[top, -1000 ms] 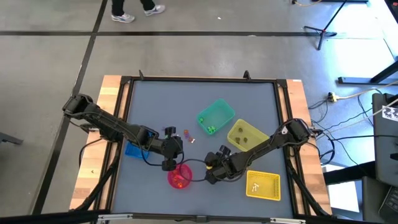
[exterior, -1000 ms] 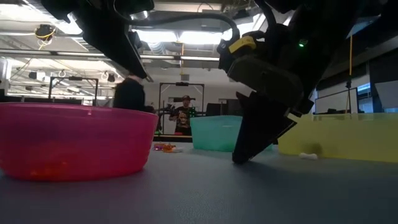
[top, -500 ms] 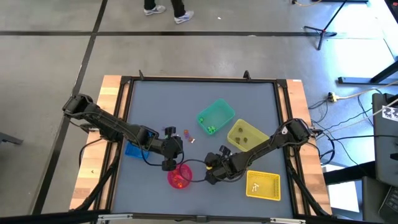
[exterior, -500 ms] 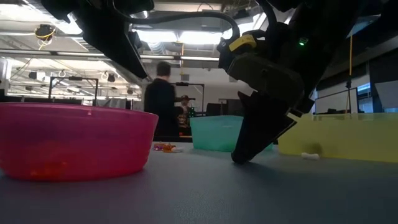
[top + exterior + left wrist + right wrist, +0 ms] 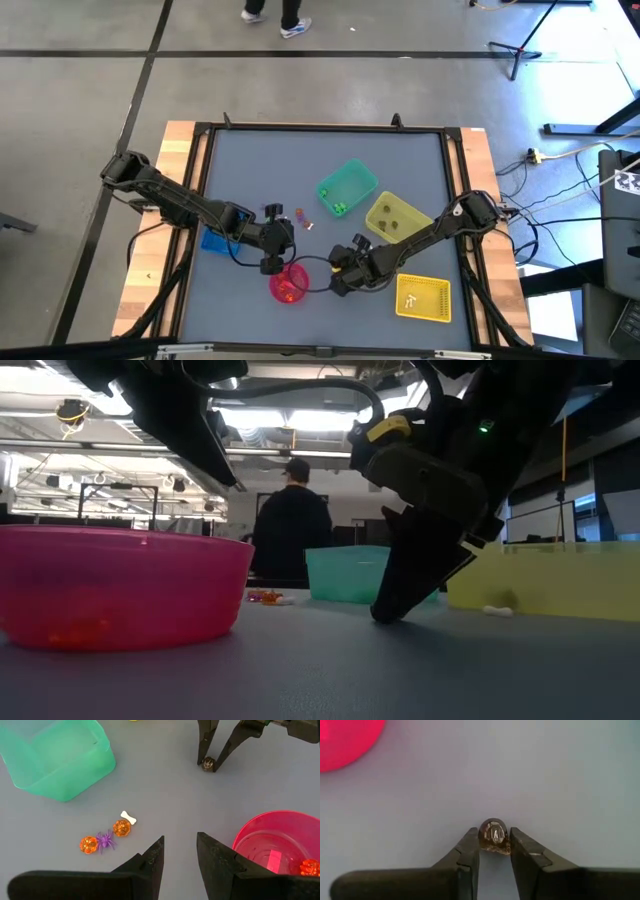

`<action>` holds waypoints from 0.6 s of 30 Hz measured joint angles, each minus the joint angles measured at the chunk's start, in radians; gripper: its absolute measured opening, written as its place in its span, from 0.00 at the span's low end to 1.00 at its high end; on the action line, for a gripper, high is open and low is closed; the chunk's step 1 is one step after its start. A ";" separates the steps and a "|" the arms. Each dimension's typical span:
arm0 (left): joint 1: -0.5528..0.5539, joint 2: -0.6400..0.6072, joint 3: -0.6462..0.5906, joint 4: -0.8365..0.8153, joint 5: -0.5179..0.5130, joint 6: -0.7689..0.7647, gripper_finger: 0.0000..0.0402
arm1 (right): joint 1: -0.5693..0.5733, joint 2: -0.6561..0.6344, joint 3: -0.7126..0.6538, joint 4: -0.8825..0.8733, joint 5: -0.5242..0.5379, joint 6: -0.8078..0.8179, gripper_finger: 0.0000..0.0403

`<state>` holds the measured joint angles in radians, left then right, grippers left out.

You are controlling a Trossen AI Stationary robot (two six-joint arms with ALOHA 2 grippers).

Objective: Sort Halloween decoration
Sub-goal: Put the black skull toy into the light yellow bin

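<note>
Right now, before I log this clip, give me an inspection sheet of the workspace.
Surface: grey table, wooden side rails.
Job's things: dark trinket on the table between the right hand's fingers; two orange pumpkins, purple spider and white bone loose beside the green bin; an orange piece in the pink bowl.
Other sorting bins: yellow-green bin, yellow basket, blue bin.
Grippers: right hand shut on the dark trinket; left hand open above the table, empty.
Cables: black cables on the floor, right of the table.
Surroundings: person standing behind the table.
</note>
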<state>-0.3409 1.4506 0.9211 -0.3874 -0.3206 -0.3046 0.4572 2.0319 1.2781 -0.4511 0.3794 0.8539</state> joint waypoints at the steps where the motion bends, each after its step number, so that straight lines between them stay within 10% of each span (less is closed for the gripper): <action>1: 0.000 0.000 0.000 0.000 0.000 0.000 0.25 | 0.000 0.000 0.000 0.002 -0.002 0.000 0.19; 18: 0.000 0.000 0.000 0.000 0.000 0.000 0.25 | 0.000 0.003 0.353 -0.409 -0.073 -0.355 0.20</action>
<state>-0.3412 1.4506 0.9211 -0.3873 -0.3207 -0.3046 0.4576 2.0346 1.6316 -0.8602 0.3068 0.4990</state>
